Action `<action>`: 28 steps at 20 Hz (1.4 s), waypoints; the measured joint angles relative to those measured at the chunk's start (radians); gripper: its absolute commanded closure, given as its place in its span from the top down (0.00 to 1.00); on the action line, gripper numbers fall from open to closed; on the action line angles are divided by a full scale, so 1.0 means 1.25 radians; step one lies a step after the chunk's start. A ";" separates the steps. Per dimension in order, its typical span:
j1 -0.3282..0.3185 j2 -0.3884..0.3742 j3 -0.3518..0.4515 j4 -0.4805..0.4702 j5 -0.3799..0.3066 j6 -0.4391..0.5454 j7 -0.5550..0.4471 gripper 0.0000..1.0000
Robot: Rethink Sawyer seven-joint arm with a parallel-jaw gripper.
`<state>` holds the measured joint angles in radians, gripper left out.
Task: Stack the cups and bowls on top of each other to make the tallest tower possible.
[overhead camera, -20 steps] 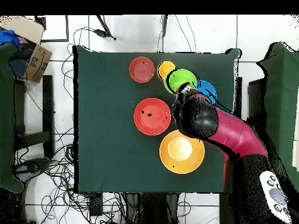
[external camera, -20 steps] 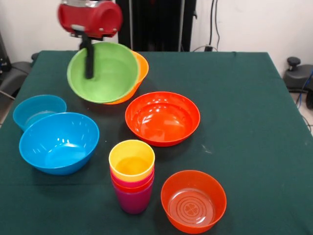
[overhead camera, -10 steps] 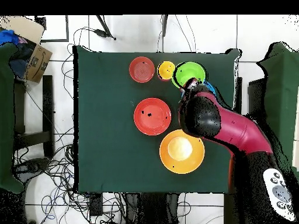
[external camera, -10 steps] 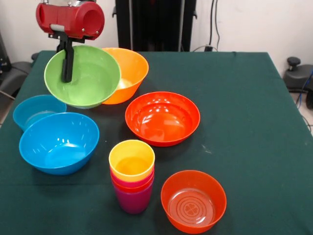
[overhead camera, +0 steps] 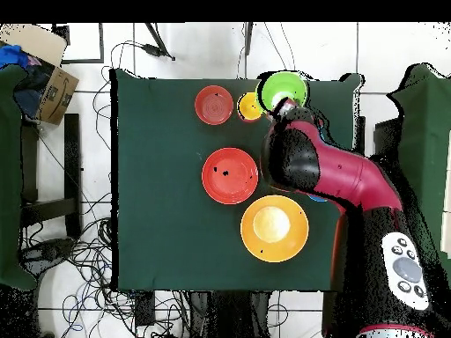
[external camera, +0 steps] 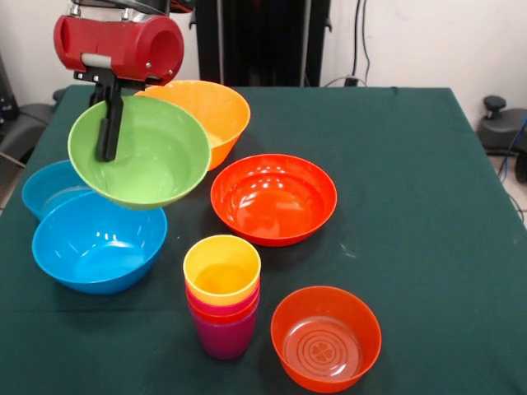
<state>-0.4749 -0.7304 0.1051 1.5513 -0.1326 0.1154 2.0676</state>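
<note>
My gripper (external camera: 107, 146) is shut on the rim of the small green bowl (external camera: 144, 164) and holds it tilted in the air, above the far edge of the large blue bowl (external camera: 97, 245). One black finger shows inside the bowl. The small blue bowl (external camera: 41, 188) lies partly behind them. The tower (external camera: 222, 298) stands near the front: a purple base cup, orange-red and crimson rims, a yellow cup on top. In the overhead view the green bowl (overhead camera: 284, 90) sits beside the tower (overhead camera: 249, 106), with the gripper (overhead camera: 284, 108) at its rim.
The large orange-yellow bowl (external camera: 212, 109) stands at the back, just behind the green bowl. The wide red-orange bowl (external camera: 273, 197) is in the middle. The small translucent orange bowl (external camera: 325, 337) is at the front, right of the tower. My arm (overhead camera: 308, 163) hides the blue bowls from above.
My gripper carried the green bowl away from the orange-yellow bowl, first to the picture's left, then nearer and slightly higher, over the large blue bowl. Nothing else moved.
</note>
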 measured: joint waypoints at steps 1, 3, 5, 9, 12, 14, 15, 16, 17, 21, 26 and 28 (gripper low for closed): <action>0.004 0.002 -0.002 -0.006 0.000 -0.001 0.000 0.00; 0.012 0.005 -0.008 -0.019 -0.001 -0.004 0.000 0.00; 0.021 0.010 -0.017 -0.032 -0.002 -0.009 0.000 0.00; 0.030 0.021 -0.026 -0.050 -0.003 -0.027 0.000 0.00; 0.030 0.022 -0.027 -0.054 -0.004 -0.039 0.000 0.00; 0.032 0.023 -0.030 -0.058 -0.005 -0.056 0.000 0.00; 0.033 0.024 -0.032 -0.059 -0.005 -0.062 0.000 0.00; 0.034 0.024 -0.034 -0.060 -0.005 -0.067 0.000 0.00; 0.036 0.026 -0.036 -0.062 -0.005 -0.073 0.000 0.00; 0.049 0.038 -0.048 -0.069 -0.005 -0.090 0.000 0.00; 0.079 0.069 -0.078 -0.089 0.001 -0.114 0.000 0.00; 0.088 0.078 -0.084 -0.092 0.005 -0.121 0.000 0.00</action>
<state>-0.3654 -0.6335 -0.0004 1.4368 -0.1268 -0.0355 2.0676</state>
